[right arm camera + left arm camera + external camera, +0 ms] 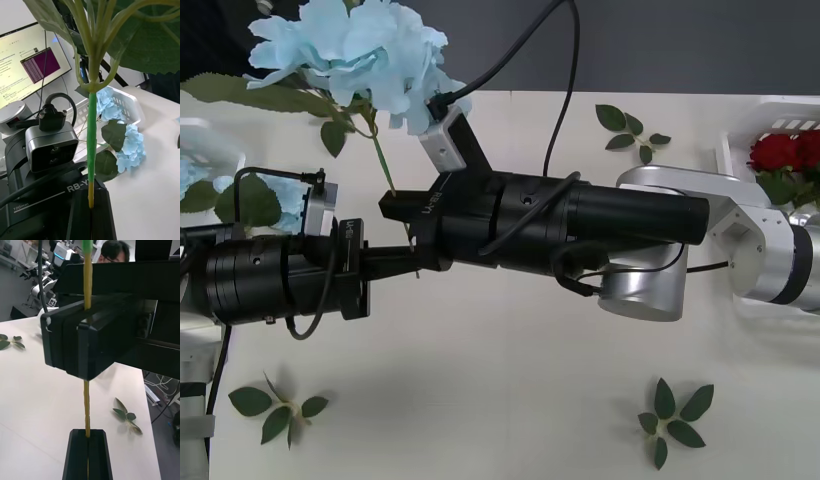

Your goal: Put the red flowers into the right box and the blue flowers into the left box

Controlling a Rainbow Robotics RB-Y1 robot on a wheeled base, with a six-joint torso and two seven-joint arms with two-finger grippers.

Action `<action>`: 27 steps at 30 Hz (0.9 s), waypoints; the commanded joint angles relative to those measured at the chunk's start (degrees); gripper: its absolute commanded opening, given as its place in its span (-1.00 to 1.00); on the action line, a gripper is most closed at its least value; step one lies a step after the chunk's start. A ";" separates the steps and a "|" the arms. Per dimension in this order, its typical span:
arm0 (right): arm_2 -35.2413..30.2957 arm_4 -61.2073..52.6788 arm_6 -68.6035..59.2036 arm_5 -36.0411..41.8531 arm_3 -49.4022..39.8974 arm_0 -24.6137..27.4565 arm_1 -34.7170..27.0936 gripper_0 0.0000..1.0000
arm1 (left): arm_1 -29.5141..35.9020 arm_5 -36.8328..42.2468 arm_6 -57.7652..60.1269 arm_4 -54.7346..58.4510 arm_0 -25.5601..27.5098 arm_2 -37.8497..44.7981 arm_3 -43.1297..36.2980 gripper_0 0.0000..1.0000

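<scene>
Centrally, a blue flower (355, 50) is held raised above the table (500, 380), its pale cluster lying toward the far edge and its thin stem (91, 150) running down to where the two arms meet. That stem is clamped between the closed black fingers of the right gripper (91, 210), and lower down, where it turns yellowish, it is also pinched between the closed fingers of the left gripper (87, 450); in the left wrist view the right gripper's black block (90, 345) is seen gripping the stem just above. Broad green leaves (150, 41) branch from the stem near the bloom. To the held flower's left, the left box (123, 103) is seen with more blue flowers (129, 146) lying in it and spilling over its rim. Well to the held flower's right, the right box (770, 115) is seen holding red flowers (785, 152). Loose leaf sprigs (630, 128) lie scattered on the table around the arms, one beyond the right arm and two (675, 420) nearer the robot.
</scene>
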 commanded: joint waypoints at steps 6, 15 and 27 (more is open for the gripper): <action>0.99 -0.82 0.25 -1.23 -0.75 -1.33 1.42 1.00 | -0.47 -0.98 -1.77 0.72 -1.79 -0.36 -0.65 -1.00; 0.99 -0.91 -0.19 -4.92 -0.75 -1.24 0.01 1.00 | 0.41 0.08 -1.77 3.00 -0.73 2.02 -0.65 -1.00; -12.02 -2.40 -1.95 -7.65 -5.49 10.28 -5.96 1.00 | 6.03 -1.33 -1.77 11.27 7.00 8.08 -0.74 -1.00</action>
